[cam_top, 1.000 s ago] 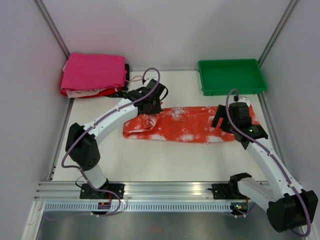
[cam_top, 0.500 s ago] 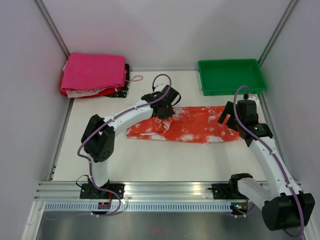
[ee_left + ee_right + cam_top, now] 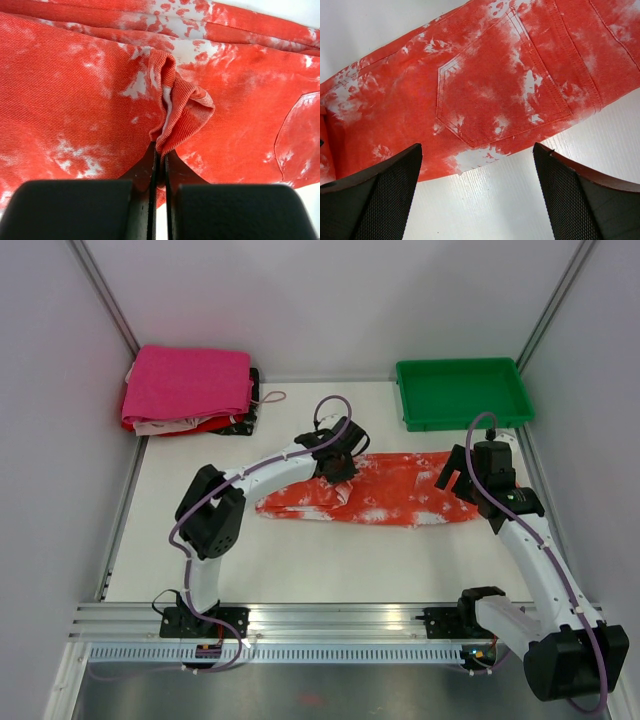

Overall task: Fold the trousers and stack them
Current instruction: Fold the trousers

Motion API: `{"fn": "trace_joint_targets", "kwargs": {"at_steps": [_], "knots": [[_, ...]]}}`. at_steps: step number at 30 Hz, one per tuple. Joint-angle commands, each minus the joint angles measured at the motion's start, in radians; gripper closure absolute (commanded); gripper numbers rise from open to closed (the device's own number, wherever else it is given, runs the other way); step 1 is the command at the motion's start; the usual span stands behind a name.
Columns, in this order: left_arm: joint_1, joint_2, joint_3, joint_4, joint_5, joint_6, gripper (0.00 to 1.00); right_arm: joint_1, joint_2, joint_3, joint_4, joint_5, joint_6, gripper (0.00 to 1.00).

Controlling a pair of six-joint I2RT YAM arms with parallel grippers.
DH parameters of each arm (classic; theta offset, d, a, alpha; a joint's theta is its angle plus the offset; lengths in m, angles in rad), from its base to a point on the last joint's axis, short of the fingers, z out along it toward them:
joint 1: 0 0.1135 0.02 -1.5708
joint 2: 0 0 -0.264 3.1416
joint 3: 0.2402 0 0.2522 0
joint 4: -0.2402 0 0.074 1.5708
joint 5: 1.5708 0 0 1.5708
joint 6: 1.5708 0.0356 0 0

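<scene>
In the top view, the trousers (image 3: 400, 490) are lying across the middle of the table (image 3: 300, 560), running left to right. The left gripper (image 3: 335, 465) is holding a pinch of them in from the far edge, near the centre. The right gripper (image 3: 462, 475) is hovering by the right end. A green tray (image 3: 460, 390) is standing at the far right and a pink pile (image 3: 187, 385) at the far left.

In the left wrist view, the jaws are clenched on a raised pinch (image 3: 180, 105) of red cloth, gathered into a ridge above the flat layer beneath.

In the right wrist view, the jaws are spread wide and grasping nothing. The right fingers (image 3: 370, 200) are hanging above the near edge of the waist end, where a back pocket (image 3: 495, 95) is showing.

The step in hand looks like the first fold, with the leg end being brought over towards the waist. The next move likely calls for the left arm to carry its pinch on to the right until the edges meet. It would then let go cleanly. The right arm should be staying clear or pressing the waist down, so the lower layer is not sliding.
</scene>
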Motion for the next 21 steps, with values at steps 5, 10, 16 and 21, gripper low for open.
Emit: {"fn": "trace_joint_targets", "kwargs": {"at_steps": [5,10,16,21], "knots": [[-0.018,0.02,0.053,0.083,0.058,-0.055,0.98,-0.006,0.005,-0.004,-0.007,0.018,-0.002,0.02],[-0.021,0.035,0.078,0.069,0.068,-0.061,0.98,-0.006,-0.004,-0.007,-0.018,0.021,-0.002,0.02],[-0.027,0.049,0.084,0.091,0.098,-0.069,0.98,-0.006,-0.015,-0.023,-0.013,0.009,0.003,0.02],[-0.029,0.063,0.087,0.074,0.127,-0.054,0.93,-0.006,-0.018,-0.029,-0.007,0.0,0.0,0.02]]}}
